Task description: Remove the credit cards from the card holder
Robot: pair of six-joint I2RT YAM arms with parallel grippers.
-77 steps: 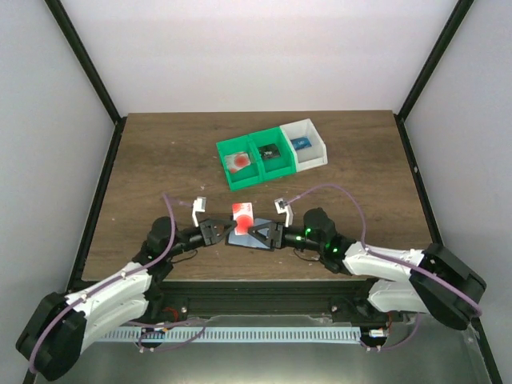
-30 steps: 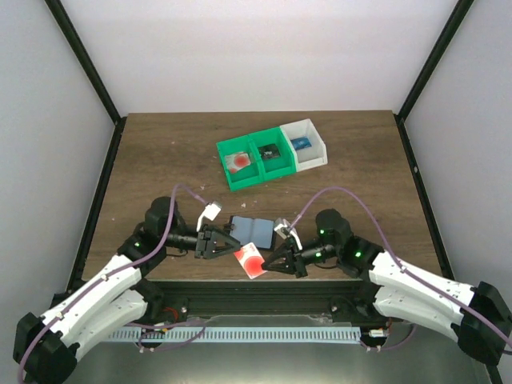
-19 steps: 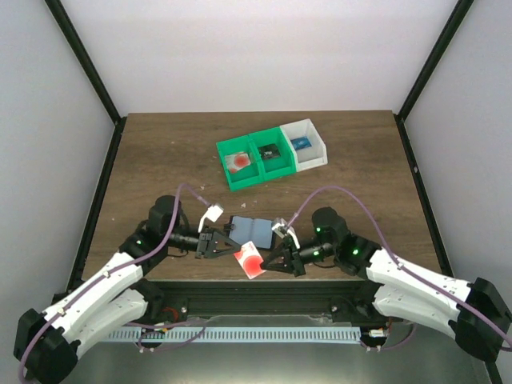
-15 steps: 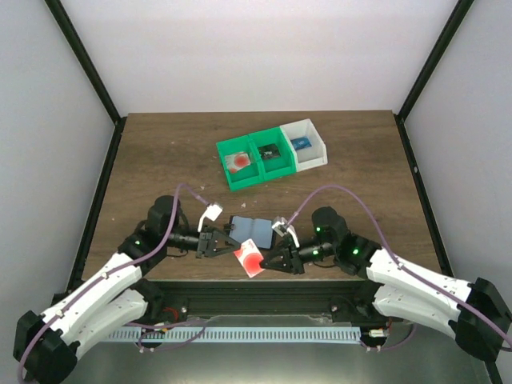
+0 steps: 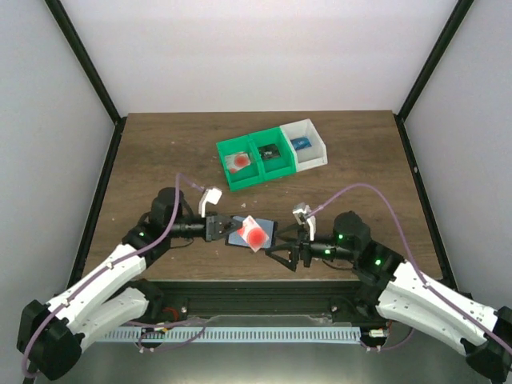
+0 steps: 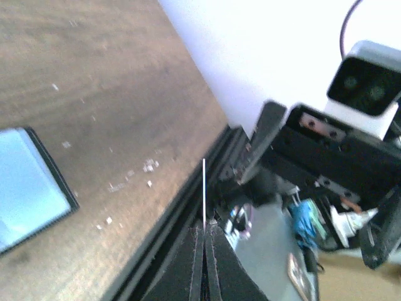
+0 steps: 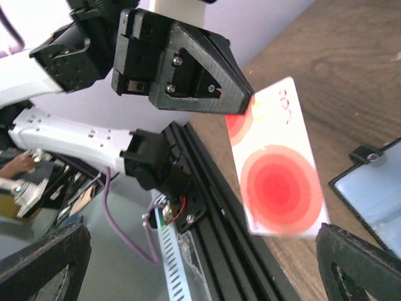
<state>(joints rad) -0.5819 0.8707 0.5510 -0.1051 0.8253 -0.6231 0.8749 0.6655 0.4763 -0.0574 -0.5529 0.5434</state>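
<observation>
Red card (image 5: 254, 234) clamped in your left gripper (image 5: 226, 230), hovering high over card holder (image 5: 237, 238) lying flat on table (image 5: 160, 160); right gripper (image 5: 280, 254) spread wide, empty. Card looks extracted: next, set it down in green bin, check for more

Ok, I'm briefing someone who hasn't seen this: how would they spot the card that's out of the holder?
Go to the near edge of the wooden table, midway along. There the left hand is shut on a card over the blue-grey card holder. It is white with a large red disc; the holder is plain.
</observation>
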